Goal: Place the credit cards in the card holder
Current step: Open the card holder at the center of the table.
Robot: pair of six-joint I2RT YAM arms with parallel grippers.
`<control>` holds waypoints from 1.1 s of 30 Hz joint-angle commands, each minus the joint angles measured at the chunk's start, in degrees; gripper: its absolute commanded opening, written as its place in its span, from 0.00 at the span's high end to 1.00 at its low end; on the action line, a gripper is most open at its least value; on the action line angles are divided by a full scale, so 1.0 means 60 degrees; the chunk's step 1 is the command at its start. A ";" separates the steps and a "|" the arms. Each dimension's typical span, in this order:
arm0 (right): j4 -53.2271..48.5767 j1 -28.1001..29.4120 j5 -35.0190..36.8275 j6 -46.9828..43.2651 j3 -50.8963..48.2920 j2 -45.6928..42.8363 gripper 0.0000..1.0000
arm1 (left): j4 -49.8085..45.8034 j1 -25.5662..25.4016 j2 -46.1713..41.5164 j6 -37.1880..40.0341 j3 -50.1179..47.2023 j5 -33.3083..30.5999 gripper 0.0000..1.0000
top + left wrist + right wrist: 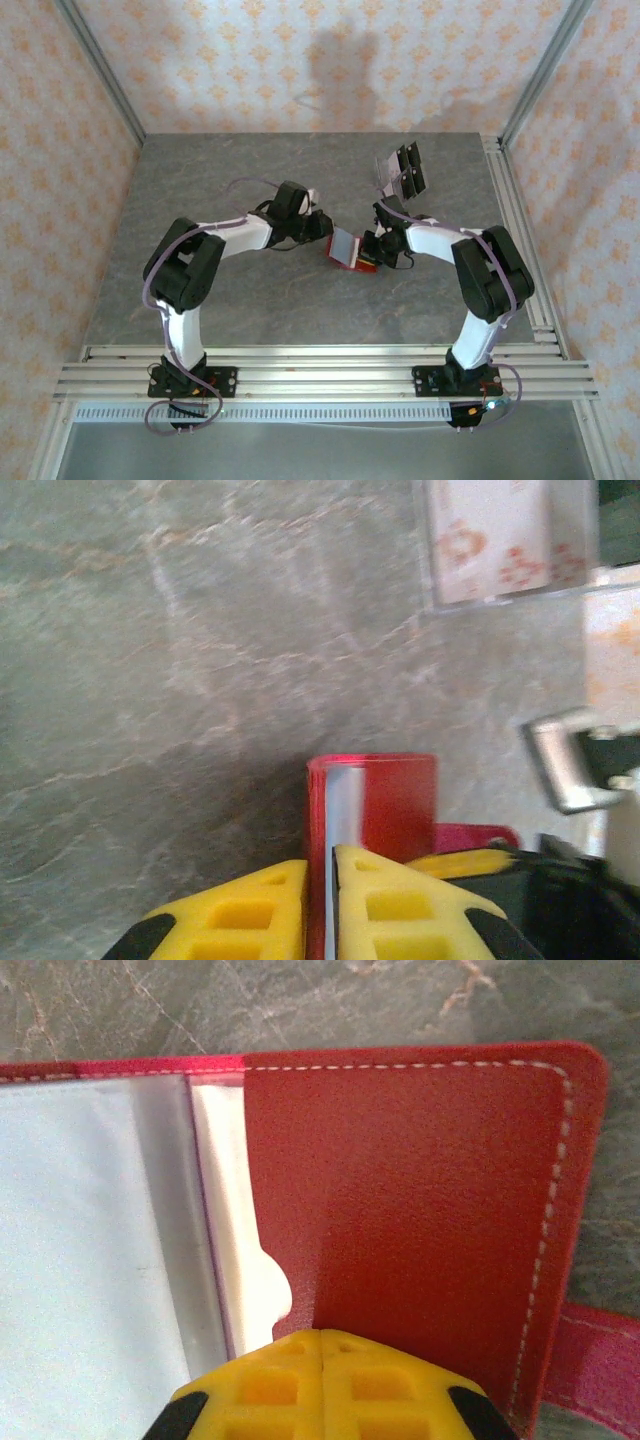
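Left wrist – left gripper (321, 868) partly open around card holder (398, 800) edge, right gripper (320, 1338) closed tight over its cover.

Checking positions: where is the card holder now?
Top view: mid-table, the card holder is open between the left hand and the right hand; the left hand is partly open around its edge.

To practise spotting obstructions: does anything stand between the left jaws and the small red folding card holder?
Nothing visible does. The left jaws are partly open around an edge of the small red folding card holder.
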 commanded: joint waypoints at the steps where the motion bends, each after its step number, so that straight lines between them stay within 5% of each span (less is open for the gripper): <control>1: -0.0249 -0.0013 0.1394 -0.0164 -0.0498 0.1164 0.98 | 0.0625 -0.0043 -0.0420 -0.0188 -0.0076 0.0246 0.85; 10: -0.0219 -0.0013 0.1414 -0.0172 -0.0567 0.1199 0.98 | 0.0118 -0.0060 -0.0081 0.0010 0.0032 0.0039 0.82; 17: -0.0216 -0.0023 0.1447 -0.0164 -0.0586 0.1278 0.98 | -0.0504 -0.0044 -0.0161 0.0374 -0.0227 -0.1154 0.53; 33: -0.0249 -0.0018 0.1433 -0.0224 -0.0541 0.1272 0.99 | -0.0449 -0.0049 0.0737 0.0530 -0.0208 -0.0670 0.51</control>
